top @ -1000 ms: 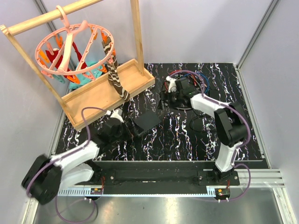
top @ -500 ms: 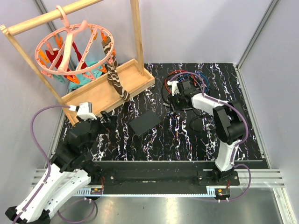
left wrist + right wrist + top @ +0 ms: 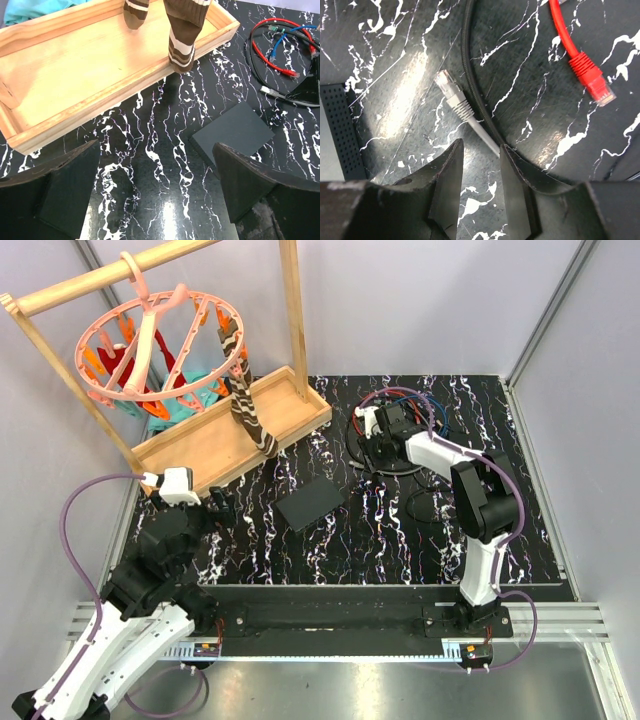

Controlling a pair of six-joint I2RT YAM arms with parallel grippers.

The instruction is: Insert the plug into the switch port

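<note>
The flat matte black box (image 3: 311, 502) lies mid-table, and the left wrist view shows it (image 3: 232, 131) ahead and to the right; its switch port does not show. The plug (image 3: 447, 85) is a pale grey connector lying on the table, and its thin cable (image 3: 482, 134) runs down to the tip of the right finger. My right gripper (image 3: 481, 147) hovers just short of the plug with its jaws half narrowed and only table between them; from above it (image 3: 375, 445) is over the cable pile. My left gripper (image 3: 160, 195) is wide open and holds nothing, left of the box (image 3: 225, 502).
A red cable with its plug (image 3: 592, 80) and a black cord (image 3: 470, 75) lie beside the grey plug. Red and blue cables (image 3: 272, 50) coil at back right. A wooden tray (image 3: 215, 445) with a rack, a striped sock (image 3: 245, 405) and a pink hanger (image 3: 150, 350) fills the back left.
My left arm has pulled back from the black box toward the near left. The right gripper's jaws have narrowed and it has shifted slightly over the cables.
</note>
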